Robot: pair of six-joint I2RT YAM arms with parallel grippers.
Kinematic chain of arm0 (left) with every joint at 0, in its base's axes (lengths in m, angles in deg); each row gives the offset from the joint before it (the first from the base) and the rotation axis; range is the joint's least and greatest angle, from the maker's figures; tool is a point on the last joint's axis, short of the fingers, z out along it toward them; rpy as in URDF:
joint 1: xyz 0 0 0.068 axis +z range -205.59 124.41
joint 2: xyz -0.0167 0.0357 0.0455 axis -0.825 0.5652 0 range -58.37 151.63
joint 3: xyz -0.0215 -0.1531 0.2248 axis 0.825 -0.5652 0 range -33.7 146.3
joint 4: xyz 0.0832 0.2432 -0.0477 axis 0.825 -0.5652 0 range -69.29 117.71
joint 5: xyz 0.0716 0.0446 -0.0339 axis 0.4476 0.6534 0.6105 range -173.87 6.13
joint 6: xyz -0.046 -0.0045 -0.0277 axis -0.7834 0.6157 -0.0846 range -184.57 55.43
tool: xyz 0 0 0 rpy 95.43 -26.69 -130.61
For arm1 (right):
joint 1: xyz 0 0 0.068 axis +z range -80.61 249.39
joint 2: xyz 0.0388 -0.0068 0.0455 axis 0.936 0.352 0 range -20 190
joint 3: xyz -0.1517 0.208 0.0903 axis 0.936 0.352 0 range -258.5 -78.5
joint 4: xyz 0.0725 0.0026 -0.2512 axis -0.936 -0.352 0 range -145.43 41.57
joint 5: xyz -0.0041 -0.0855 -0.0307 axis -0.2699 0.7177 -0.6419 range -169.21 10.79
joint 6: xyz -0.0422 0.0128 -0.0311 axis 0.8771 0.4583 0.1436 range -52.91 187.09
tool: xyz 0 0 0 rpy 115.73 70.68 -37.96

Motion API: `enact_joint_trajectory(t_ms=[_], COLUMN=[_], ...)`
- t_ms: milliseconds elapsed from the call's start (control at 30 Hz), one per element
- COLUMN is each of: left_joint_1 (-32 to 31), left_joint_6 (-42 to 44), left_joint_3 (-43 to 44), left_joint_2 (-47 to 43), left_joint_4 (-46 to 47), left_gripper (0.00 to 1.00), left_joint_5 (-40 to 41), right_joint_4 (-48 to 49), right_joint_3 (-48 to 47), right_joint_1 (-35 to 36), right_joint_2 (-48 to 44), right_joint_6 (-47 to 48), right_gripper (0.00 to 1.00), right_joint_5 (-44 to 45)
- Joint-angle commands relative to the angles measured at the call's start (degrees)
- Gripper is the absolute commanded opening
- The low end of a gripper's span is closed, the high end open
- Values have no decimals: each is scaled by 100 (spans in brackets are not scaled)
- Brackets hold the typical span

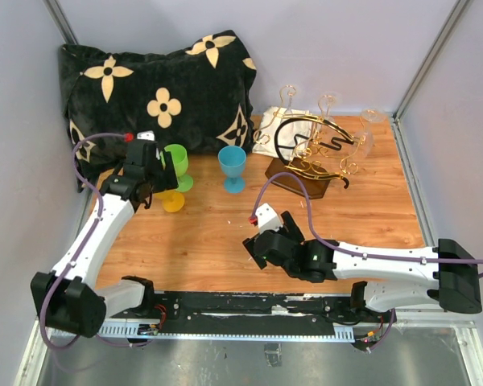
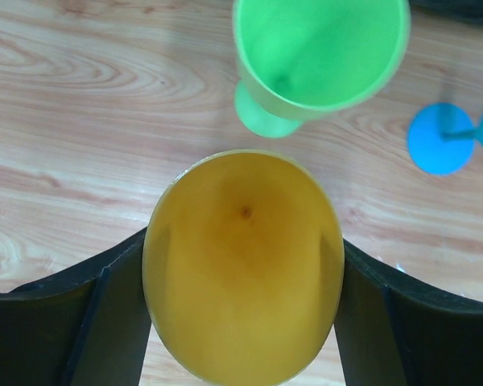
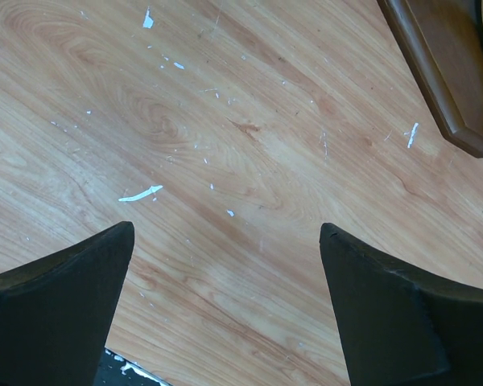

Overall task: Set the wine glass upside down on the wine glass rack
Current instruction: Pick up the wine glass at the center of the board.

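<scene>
1. The left jaws stand on both sides of the upright yellow wine glass (image 2: 243, 273); I cannot tell if they grip it.
2. The right jaws are wide open over the bench (image 3: 225, 161).
3. The wine glass rack (image 1: 310, 149) stands far right, well apart.

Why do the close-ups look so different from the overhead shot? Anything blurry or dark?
Top view: even light, soft shadows; the clear glasses by the rack almost vanish against the pale wall. Left wrist view: the yellow glass looms large and sharp. Right wrist view: crisp wood grain, the right gripper's fingers featureless dark shapes.
</scene>
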Motion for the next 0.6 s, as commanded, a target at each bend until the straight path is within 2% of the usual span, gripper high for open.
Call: enact_joint_trajectory(t_ms=[0, 167, 400, 567], left_joint_1=[-447, -1229, -1961, -2741], left_joint_6=[-180, -553, -802, -1000], left_joint_3=[-83, -174, -229, -198], left_joint_2=[-489, -785, -1026, -1138], left_joint_4=[-347, -435, -372, -192], left_gripper=[73, 72, 69, 69], left_joint_5=[-280, -423, -470, -320], right_joint_4=[-111, -166, -332, 223], right_joint_3=[-74, -71, -34, 449], right_joint_1=[-4, -5, -5, -50], right_joint_2=[-86, -234, -502, -948], right_joint_6=[-316, -782, -1254, -1527], right_gripper=[98, 98, 98, 99], right_joint_5=[406, 477, 458, 441])
